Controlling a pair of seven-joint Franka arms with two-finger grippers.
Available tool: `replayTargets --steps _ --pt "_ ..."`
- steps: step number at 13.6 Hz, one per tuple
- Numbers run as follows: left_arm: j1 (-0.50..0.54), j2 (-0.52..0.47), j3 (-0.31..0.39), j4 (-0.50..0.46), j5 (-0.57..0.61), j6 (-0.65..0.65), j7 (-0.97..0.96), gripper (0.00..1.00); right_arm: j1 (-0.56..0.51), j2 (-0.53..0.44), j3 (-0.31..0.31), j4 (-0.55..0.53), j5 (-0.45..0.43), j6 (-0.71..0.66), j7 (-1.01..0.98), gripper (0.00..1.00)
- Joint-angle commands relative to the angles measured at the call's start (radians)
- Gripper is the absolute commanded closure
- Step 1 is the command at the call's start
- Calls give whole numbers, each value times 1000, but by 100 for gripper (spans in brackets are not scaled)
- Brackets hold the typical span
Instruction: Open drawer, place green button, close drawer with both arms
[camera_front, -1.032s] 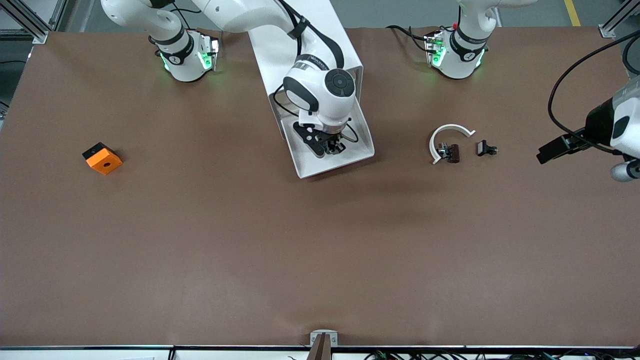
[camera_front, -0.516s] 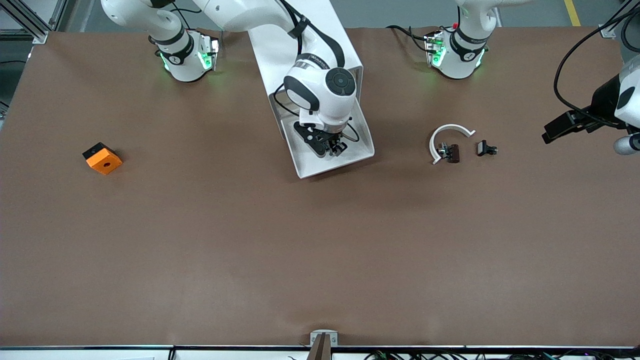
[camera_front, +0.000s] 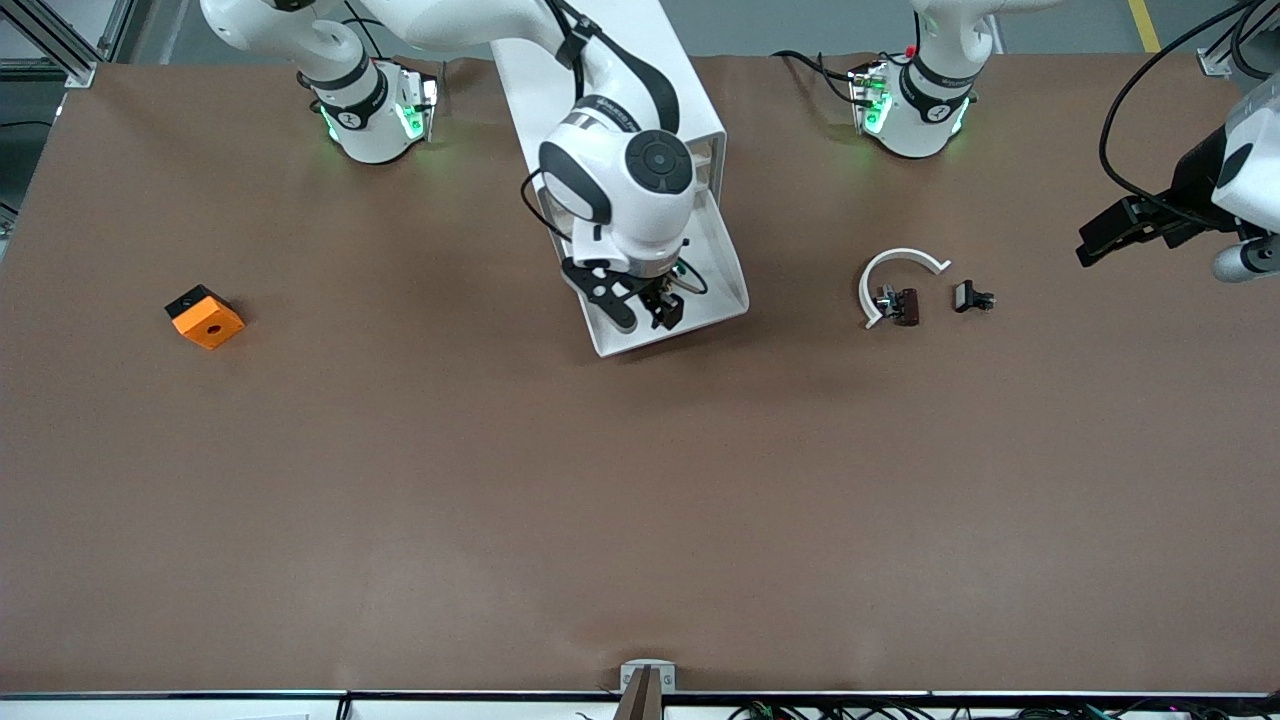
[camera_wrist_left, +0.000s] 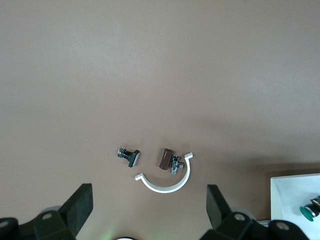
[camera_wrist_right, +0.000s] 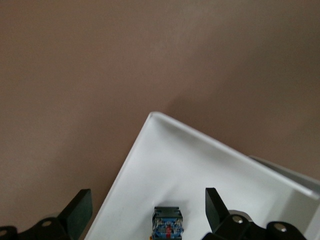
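the right hand (camera_front: 652, 307) hangs over the open drawer (camera_front: 722, 300) in the front view, its fingers spread and gripping nothing; the arm hides most of the tray, so the button cannot be made out here. the drawer sticks out of the white cabinet (camera_front: 640, 70) toward the camera. the left hand (camera_front: 1105, 230) waits in the air at the left arm's end of the tabletop (camera_front: 640, 500), well apart from the drawer. an orange cube (camera_front: 204, 316) lies toward the right arm's end, and a brown clip with a white curved strip (camera_front: 895, 290) and a small dark part (camera_front: 972, 297) lie between the drawer and the left hand.

in the left wrist view the left hand (camera_wrist_left: 150, 205) is released, empty, over the clip (camera_wrist_left: 167, 170) and the small dark part (camera_wrist_left: 129, 155). at the edge of this view the button (camera_wrist_left: 311, 210) lies on the drawer's floor (camera_wrist_left: 285, 200).

in the right wrist view the spread fingers (camera_wrist_right: 79, 207) frame the button (camera_wrist_right: 167, 225), which rests on the drawer floor (camera_wrist_right: 200, 170) away from its side walls.

likely risks: the right hand could catch the drawer rim or nudge the button as it lifts out. nothing appears to block the drawer front.
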Motion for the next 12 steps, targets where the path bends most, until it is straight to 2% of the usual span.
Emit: replayTargets --steps 1,5,9,12 --pt "15 -58 -22 -72 19 41 62 0 -91 -52 12 45 91 -85 -190 0" --pt "18 -57 -22 -72 16 41 165 0 -235 -158 7 40 96 -230 -512 0" --pt "16 -60 -23 -75 16 24 166 0 -387 -252 5 31 97 -381 -801 0" --pt "15 -78 -25 -86 13 19 166 0 -518 -348 5 -52 97 -402 -1008 0"
